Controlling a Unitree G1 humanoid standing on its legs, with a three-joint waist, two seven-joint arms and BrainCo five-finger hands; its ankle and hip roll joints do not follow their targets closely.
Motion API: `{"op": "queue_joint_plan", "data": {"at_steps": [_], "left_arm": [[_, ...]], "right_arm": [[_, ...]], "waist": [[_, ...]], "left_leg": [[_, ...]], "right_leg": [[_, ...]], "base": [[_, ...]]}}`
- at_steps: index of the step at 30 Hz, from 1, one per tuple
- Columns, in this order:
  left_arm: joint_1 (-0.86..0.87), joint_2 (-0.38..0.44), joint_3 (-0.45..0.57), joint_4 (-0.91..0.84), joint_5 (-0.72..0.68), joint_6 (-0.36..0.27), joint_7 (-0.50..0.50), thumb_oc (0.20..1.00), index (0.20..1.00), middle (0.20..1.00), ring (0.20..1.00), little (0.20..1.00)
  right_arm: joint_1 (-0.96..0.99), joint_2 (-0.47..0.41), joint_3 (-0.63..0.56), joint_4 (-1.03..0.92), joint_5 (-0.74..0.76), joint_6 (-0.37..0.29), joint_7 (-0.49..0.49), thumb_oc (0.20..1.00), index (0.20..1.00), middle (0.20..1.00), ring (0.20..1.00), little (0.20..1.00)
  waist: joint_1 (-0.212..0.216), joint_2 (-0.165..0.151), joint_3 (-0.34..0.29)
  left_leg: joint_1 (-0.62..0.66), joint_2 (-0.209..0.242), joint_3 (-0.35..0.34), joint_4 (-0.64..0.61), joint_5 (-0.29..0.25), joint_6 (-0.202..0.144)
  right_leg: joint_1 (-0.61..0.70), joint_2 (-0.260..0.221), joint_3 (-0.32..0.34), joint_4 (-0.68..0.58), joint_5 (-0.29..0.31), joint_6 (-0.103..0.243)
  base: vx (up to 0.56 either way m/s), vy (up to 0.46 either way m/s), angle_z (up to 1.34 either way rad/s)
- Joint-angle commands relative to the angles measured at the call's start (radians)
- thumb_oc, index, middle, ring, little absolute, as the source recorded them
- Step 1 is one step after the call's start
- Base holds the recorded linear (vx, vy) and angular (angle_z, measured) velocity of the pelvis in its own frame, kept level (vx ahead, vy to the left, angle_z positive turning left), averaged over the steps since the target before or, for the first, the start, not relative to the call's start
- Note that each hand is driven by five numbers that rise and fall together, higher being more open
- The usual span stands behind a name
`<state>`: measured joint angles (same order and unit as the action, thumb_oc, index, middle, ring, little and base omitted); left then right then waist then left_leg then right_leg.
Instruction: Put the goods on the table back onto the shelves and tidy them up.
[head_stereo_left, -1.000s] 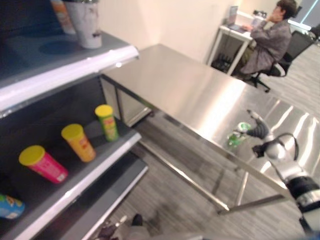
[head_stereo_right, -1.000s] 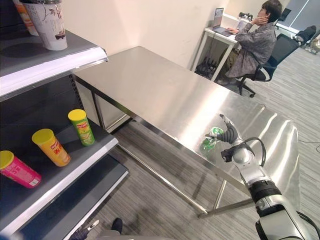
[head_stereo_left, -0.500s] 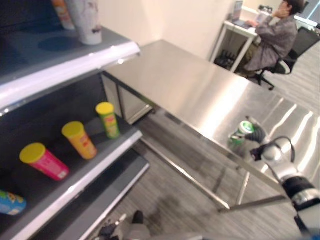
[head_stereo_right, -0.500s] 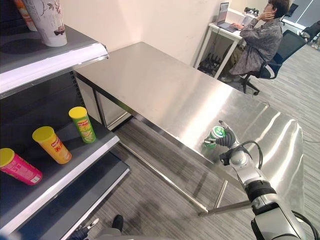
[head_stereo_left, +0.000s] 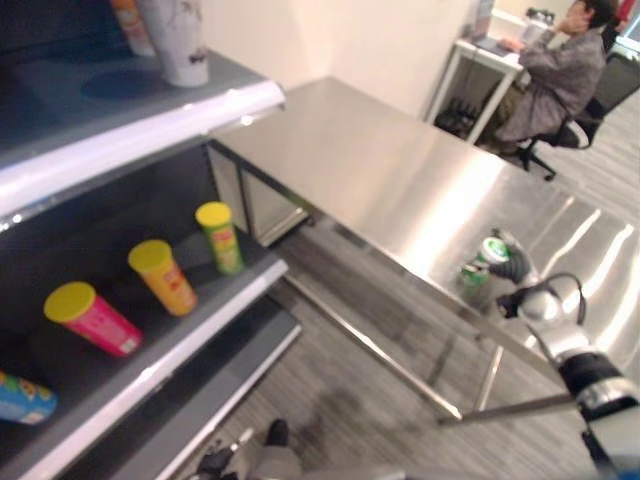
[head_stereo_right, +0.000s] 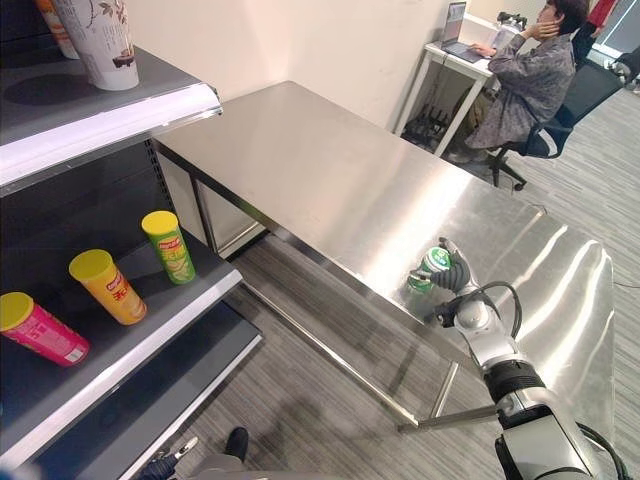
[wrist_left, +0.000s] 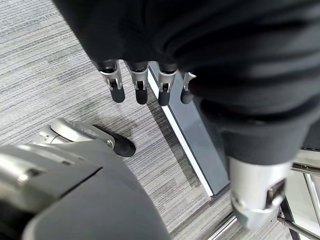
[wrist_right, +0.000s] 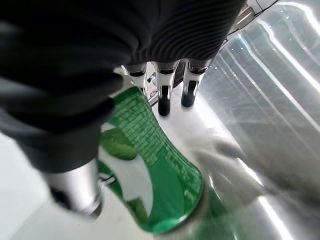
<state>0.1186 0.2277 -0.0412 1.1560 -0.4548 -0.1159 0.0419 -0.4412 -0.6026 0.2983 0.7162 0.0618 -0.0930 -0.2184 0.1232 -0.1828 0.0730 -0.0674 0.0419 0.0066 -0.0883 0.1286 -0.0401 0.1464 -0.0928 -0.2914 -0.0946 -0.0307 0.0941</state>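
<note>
A green drink can stands near the front edge of the steel table. My right hand is right beside it. In the right wrist view the can lies between the thumb and the fingers, which hang fairly straight past its side. My left hand hangs low over the grey floor with relaxed fingers, holding nothing. To the left is the shelf unit, its middle board carrying a green canister, an orange one and a pink one.
A blue canister lies at the shelf's far left. A white patterned cup stands on the top board. A person sits at a desk at the back right. Open floor separates shelf and table.
My right hand has closed in on the green can, from spread fingers beside it to resting against it. The camera has shifted slightly.
</note>
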Motion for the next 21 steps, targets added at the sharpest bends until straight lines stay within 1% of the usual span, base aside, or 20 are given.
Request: {"op": "queue_joint_plan", "data": {"at_steps": [1, 8, 12, 13, 14, 15, 16, 17, 19, 21], "left_arm": [[-0.032, -0.035, -0.065, 0.025, -0.002, -0.016, 0.007, 1.000, 1.000, 1.000, 1.000, 1.000], [-0.035, -0.037, -0.061, 0.028, 0.008, -0.017, 0.015, 1.000, 1.000, 1.000, 1.000, 1.000], [-0.037, -0.037, -0.050, 0.030, 0.020, -0.018, 0.021, 1.000, 1.000, 1.000, 1.000, 1.000], [-0.039, -0.038, -0.042, 0.033, 0.031, -0.019, 0.023, 1.000, 1.000, 1.000, 1.000, 1.000], [-0.044, -0.042, -0.023, 0.042, 0.051, -0.019, 0.027, 1.000, 1.000, 1.000, 1.000, 1.000], [-0.044, -0.042, -0.024, 0.043, 0.051, -0.019, 0.027, 1.000, 1.000, 1.000, 1.000, 1.000], [-0.048, -0.044, -0.018, 0.048, 0.060, -0.018, 0.028, 1.000, 1.000, 1.000, 1.000, 1.000], [-0.059, -0.048, 0.004, 0.063, 0.081, -0.017, 0.029, 1.000, 1.000, 1.000, 1.000, 1.000], [-0.068, -0.055, 0.020, 0.079, 0.103, -0.016, 0.023, 1.000, 1.000, 1.000, 1.000, 1.000], [-0.069, -0.061, 0.027, 0.095, 0.128, -0.016, 0.013, 1.000, 1.000, 1.000, 1.000, 1.000]], "right_arm": [[-0.078, -0.018, 0.009, 0.016, 0.030, -0.016, -0.019, 0.200, 0.200, 0.200, 0.200, 0.200], [-0.058, -0.005, -0.007, 0.000, -0.009, -0.013, -0.050, 0.200, 0.200, 0.200, 0.200, 0.200], [-0.027, -0.016, -0.030, -0.063, -0.048, -0.015, -0.070, 0.200, 0.200, 0.200, 0.200, 0.200], [0.001, -0.030, -0.054, -0.121, -0.070, -0.018, -0.078, 0.200, 0.200, 0.200, 0.200, 0.200], [0.069, -0.057, -0.121, -0.268, -0.095, -0.033, -0.092, 0.200, 0.200, 0.200, 0.200, 0.200], [0.072, -0.058, -0.123, -0.272, -0.095, -0.032, -0.091, 0.200, 0.200, 0.200, 0.200, 0.200], [0.101, -0.067, -0.154, -0.332, -0.102, -0.040, -0.094, 0.200, 0.200, 0.200, 0.200, 0.200], [0.180, -0.077, -0.233, -0.500, -0.097, -0.079, -0.095, 0.200, 0.200, 0.200, 0.200, 0.200], [0.275, -0.072, -0.319, -0.680, -0.101, -0.114, -0.076, 0.200, 0.200, 0.200, 0.200, 0.200], [0.375, -0.036, -0.391, -0.824, -0.092, -0.148, -0.046, 0.200, 0.200, 0.200, 0.200, 0.200]], "waist": [[0.046, 0.026, 0.001], [0.043, 0.031, 0.001], [0.036, 0.037, -0.001], [0.031, 0.041, -0.003], [0.015, 0.048, -0.007], [0.016, 0.048, -0.007], [0.010, 0.050, -0.009], [-0.013, 0.057, -0.011], [-0.037, 0.064, -0.012], [-0.057, 0.072, -0.014]], "left_leg": [[0.108, 0.057, -0.025, 0.001, -0.160, -0.034], [0.109, 0.055, -0.025, 0.001, -0.162, -0.032], [0.114, 0.053, -0.025, 0.001, -0.166, -0.030], [0.118, 0.053, -0.022, 0.001, -0.168, -0.029], [0.123, 0.049, -0.017, 0.001, -0.173, -0.026], [0.123, 0.049, -0.017, 0.001, -0.173, -0.026], [0.125, 0.048, -0.015, 0.001, -0.174, -0.024], [0.127, 0.045, -0.009, 0.001, -0.176, -0.020], [0.125, 0.040, -0.001, 0.001, -0.177, -0.016], [0.119, 0.033, 0.008, 0.001, -0.178, -0.011]], "right_leg": [[-0.035, -0.042, -0.018, 0.018, 0.025, 0.035], [-0.035, -0.042, -0.019, 0.017, 0.025, 0.035], [-0.032, -0.044, -0.017, 0.016, 0.026, 0.036], [-0.031, -0.046, -0.012, 0.017, 0.026, 0.036], [-0.032, -0.050, -0.006, 0.019, 0.028, 0.039], [-0.032, -0.050, -0.006, 0.019, 0.028, 0.040], [-0.033, -0.052, -0.005, 0.021, 0.028, 0.041], [-0.039, -0.058, 0.002, 0.028, 0.030, 0.045], [-0.049, -0.063, 0.011, 0.035, 0.032, 0.048], [-0.061, -0.071, 0.016, 0.044, 0.037, 0.053]], "base": [[0.00, 0.000, 0.00], [0.00, 0.000, 0.00], [0.00, 0.008, 0.00], [0.00, 0.064, 0.02], [-0.01, 0.057, 0.01], [-0.01, 0.053, 0.04], [0.00, 0.054, -0.03], [-0.01, 0.077, 0.00], [-0.02, 0.074, -0.02], [-0.03, 0.055, -0.08]]}}
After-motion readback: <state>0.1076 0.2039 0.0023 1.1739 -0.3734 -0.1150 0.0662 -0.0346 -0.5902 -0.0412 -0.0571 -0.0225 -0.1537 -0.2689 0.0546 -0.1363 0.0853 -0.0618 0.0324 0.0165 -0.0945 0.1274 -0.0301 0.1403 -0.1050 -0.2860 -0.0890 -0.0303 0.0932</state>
